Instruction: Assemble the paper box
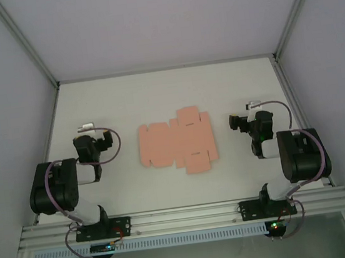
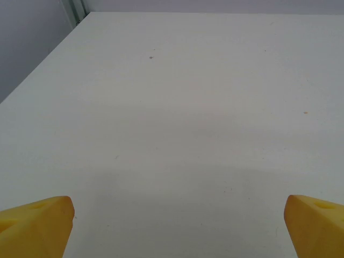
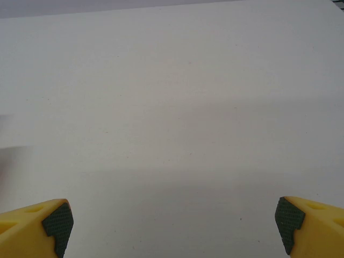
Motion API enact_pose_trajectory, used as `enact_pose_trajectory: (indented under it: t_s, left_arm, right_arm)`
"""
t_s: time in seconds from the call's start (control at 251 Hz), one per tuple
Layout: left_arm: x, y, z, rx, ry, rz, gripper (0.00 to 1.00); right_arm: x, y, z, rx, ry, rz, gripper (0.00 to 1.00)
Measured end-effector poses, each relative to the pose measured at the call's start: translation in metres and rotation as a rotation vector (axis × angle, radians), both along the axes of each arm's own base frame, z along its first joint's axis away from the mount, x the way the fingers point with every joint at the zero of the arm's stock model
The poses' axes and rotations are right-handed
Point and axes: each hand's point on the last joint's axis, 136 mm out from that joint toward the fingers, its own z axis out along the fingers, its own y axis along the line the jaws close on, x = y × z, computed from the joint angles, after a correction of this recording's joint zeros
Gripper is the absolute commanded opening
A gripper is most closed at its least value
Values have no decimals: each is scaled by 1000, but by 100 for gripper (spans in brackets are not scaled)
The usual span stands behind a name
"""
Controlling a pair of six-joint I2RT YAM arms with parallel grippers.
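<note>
The flat pink paper box (image 1: 177, 142) lies on the table (image 1: 156, 99) between the arms, long axis left to right; the right gripper (image 3: 174, 220) looks slightly nearer than the left gripper (image 2: 177, 217), both spread wide

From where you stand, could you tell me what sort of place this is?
Probably a robot lab cell: a white table enclosed by plain panels, left arm and right arm bolted to an aluminium rail, the flat paper box between them.
</note>
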Motion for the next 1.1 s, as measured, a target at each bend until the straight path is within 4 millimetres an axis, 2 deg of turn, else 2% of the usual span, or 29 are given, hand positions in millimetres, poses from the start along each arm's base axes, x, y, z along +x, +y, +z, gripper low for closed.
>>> enact_pose_trajectory:
  t_s: [0.874, 0.982, 1.098]
  left_arm:
    - [1, 0, 0, -1, 22, 0, 100]
    - [10, 0, 23, 0, 6, 0, 100]
    - [18, 0, 60, -17, -31, 7, 100]
  right_arm:
    - [-1, 0, 0, 4, 11, -1, 99]
    - [-1, -1, 12, 3, 18, -5, 99]
    - [9, -8, 50, -10, -16, -54, 99]
